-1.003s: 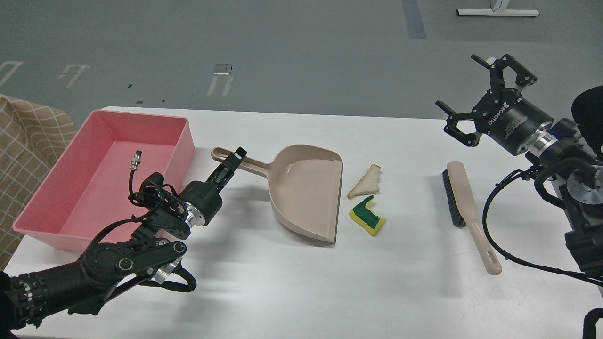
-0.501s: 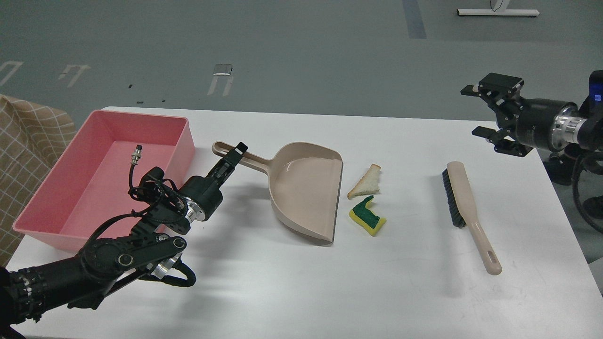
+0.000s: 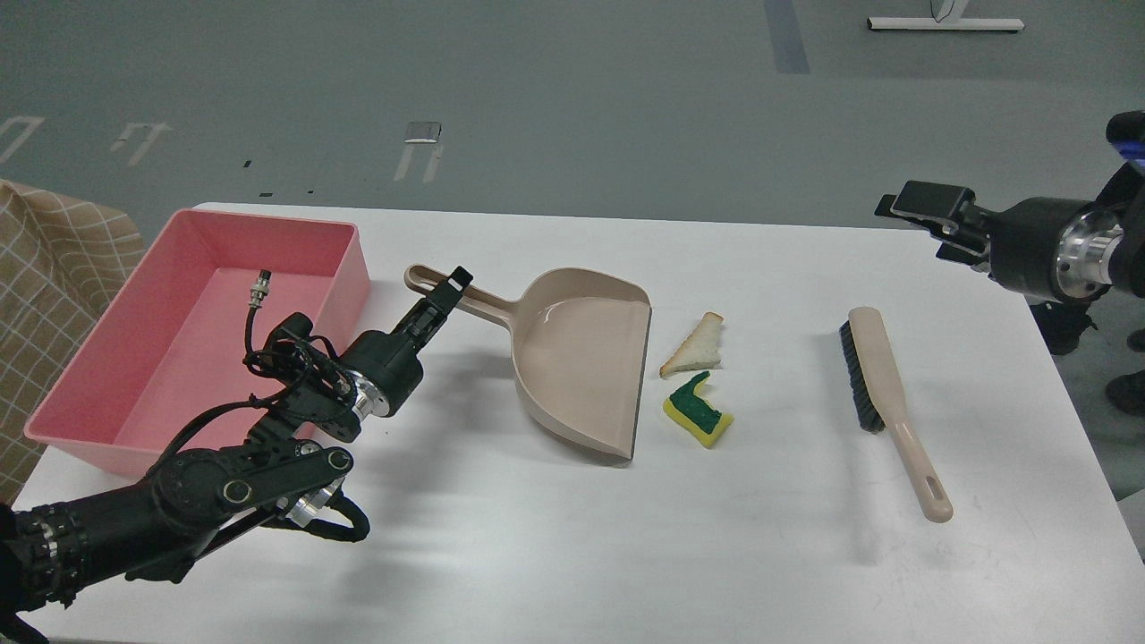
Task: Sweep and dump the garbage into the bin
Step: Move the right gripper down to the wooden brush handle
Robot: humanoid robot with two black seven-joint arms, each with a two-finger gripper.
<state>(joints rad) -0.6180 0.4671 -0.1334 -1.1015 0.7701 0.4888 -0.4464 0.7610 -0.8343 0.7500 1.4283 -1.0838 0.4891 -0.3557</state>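
Your left gripper [image 3: 445,293] clamps the dustpan [image 3: 580,358] handle.
Bread [image 3: 694,347] and sponge [image 3: 699,410] lie just right of the dustpan; right gripper's [image 3: 926,215] opening can't be told.

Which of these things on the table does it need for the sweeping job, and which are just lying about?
For the job:
bread slice
sponge scrap
dustpan, its handle at the left pincer
brush, untouched
pink bin

Just there:
checked cloth beside the table
white stand on the floor behind
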